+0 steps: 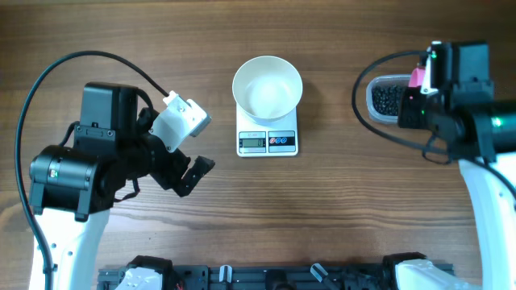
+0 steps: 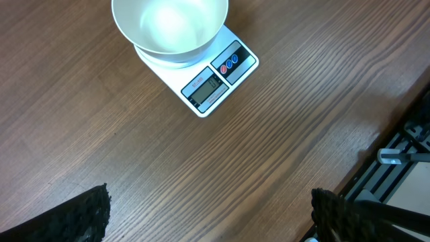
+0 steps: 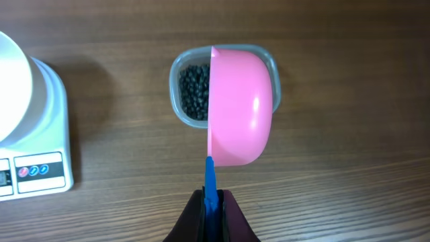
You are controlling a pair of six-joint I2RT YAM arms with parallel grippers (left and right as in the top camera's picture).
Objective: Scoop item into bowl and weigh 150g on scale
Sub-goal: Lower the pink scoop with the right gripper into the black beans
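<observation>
**Open room.** The left tool (image 2: 208, 220) hangs over the desk (image 1: 121, 40) with its fingers (image 2: 80, 215) wide apart and nothing between them. Bare wood runs from it to the scale (image 1: 268, 141) ahead. The desk's edge and a black rail (image 2: 403, 144) lie close on this tool's right. The right tool (image 3: 213, 216) has clear wood on both flanks, with the scale and bowl (image 1: 242, 84) well apart to its left.

**Materials and shapes.** The desk is brown, straight-grained wood. The scale is a flat white rectangle with rounded corners, a grey display and three round buttons. On it sits the round, smooth white bowl. The tub (image 3: 176, 74) is clear plastic with rounded corners. The item (image 3: 195, 91), small matt black pellets, lies in the tub directly ahead of the right tool.

**Orientation.** The right tool is clamped on the blue handle (image 3: 210, 178) of the glossy pink scoop (image 3: 242, 107). The handle's long axis runs straight ahead from the tool. The cup stands on edge above the tub, its mouth to the tool's left and its domed back to the right. Contact with the tub cannot be told.
</observation>
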